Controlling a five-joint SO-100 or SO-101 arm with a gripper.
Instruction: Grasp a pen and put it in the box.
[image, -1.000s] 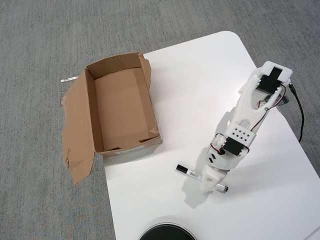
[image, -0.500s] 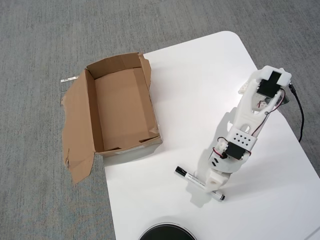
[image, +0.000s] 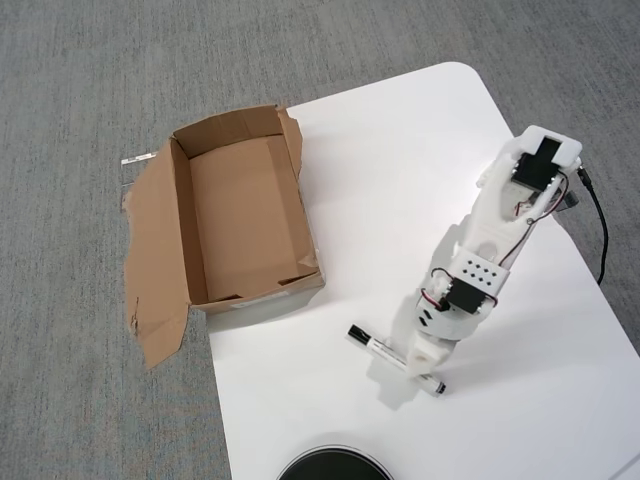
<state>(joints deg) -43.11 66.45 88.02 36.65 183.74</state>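
Pen (image: 375, 345) | lower centre of frame, crossing at jaws (image: 418, 362) | grip state: cannot tell | box (image: 243, 216) upper left, empty, awaiting it

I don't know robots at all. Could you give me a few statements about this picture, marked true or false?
1. The pen lies inside the box. False: it is seen against the white table, outside the box.
2. The box is empty. True.
3. The gripper is over the pen. True.
4. The box stands wholly on the table. False: it juts past the table's left edge over the grey carpet.
5. The pen has a black cap. True.
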